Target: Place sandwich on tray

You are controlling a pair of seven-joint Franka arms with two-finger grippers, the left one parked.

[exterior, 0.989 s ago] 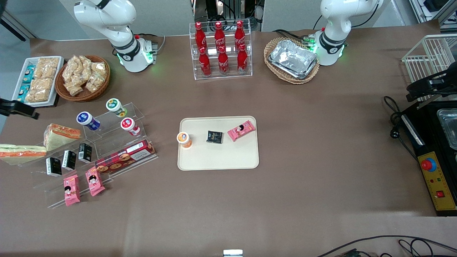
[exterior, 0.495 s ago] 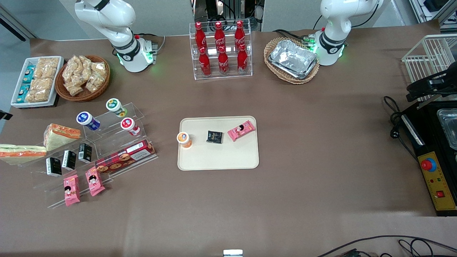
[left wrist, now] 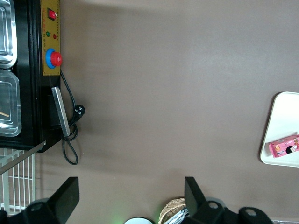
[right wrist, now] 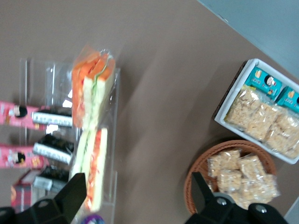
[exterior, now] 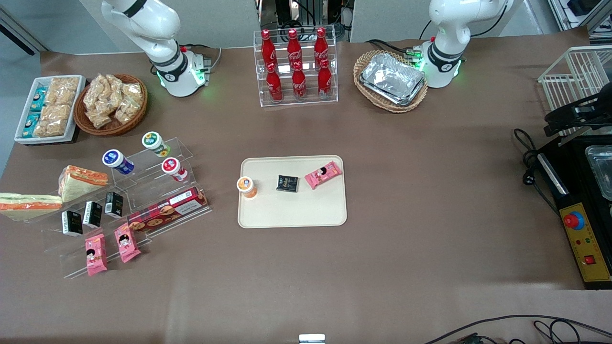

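The sandwich (exterior: 29, 205) is a long flat wrapped wedge with an orange-red and green stripe. It lies on a clear rack at the working arm's end of the table and also shows in the right wrist view (right wrist: 91, 86). The cream tray (exterior: 291, 215) sits mid-table and holds an orange cup, a black packet and a pink packet. My gripper (right wrist: 138, 198) is open and empty, high above the table beside the rack. It is out of the front view.
A chunkier wedge sandwich (exterior: 81, 180) lies beside the long one, with yogurt cups (exterior: 117, 161), black packets (exterior: 92, 213), pink packets (exterior: 95, 253) and a cookie box on the clear steps. A snack basket (exterior: 112, 105), a white snack tray (exterior: 48, 105), a cola rack (exterior: 295, 67) and foil trays (exterior: 392, 79) stand farther back.
The dark shape of my gripper at the edge of the front view, above the sandwiches, has slid outward and is gone from that view. Nothing on the table has moved.
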